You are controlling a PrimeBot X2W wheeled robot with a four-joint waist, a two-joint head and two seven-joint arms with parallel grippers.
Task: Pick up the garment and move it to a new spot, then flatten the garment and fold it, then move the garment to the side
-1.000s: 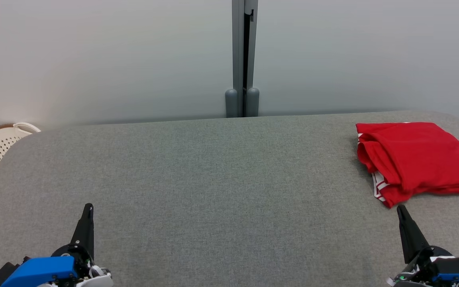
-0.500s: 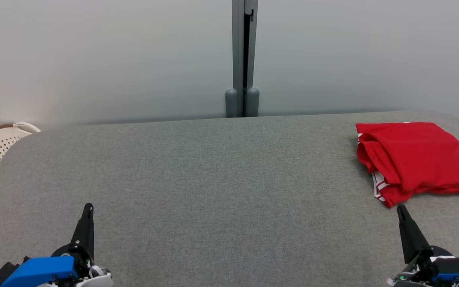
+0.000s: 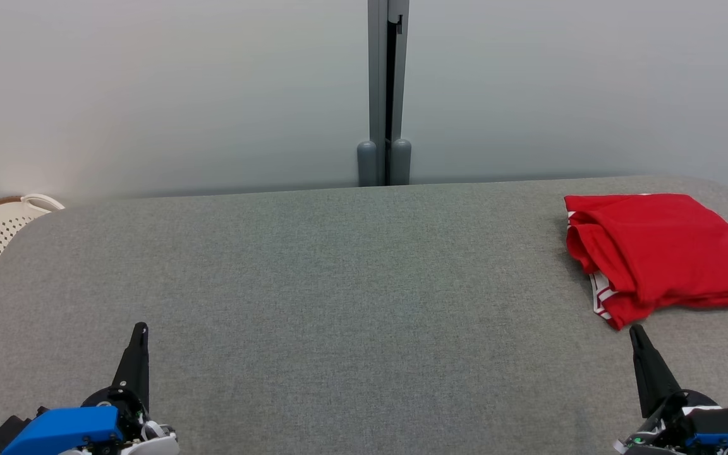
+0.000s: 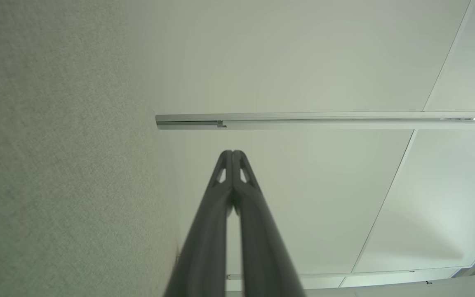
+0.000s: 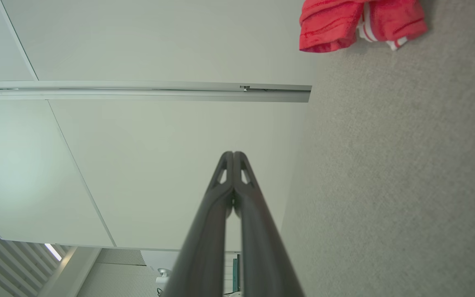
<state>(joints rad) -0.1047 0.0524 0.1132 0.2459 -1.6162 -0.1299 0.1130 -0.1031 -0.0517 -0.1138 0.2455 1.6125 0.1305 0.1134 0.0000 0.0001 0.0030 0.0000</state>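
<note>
Folded red garment [image 3: 661, 253] at the far right of the grey table [image 3: 339, 284] — both arms idle.
Left gripper [image 3: 141, 329] and right gripper [image 3: 634, 330] sit low at the near edge, fingers pressed together, holding nothing. The garment lies just ahead of the right tips, not touching. This looks like the move-aside step done — any regrasp would need the right jaws spread first.

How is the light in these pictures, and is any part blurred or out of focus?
Head view: soft, even light, no glare; the red garment casts a faint shadow on the grey table. Left wrist view: the left gripper looks soft near the lens. Right wrist view: the right gripper likewise.
</note>
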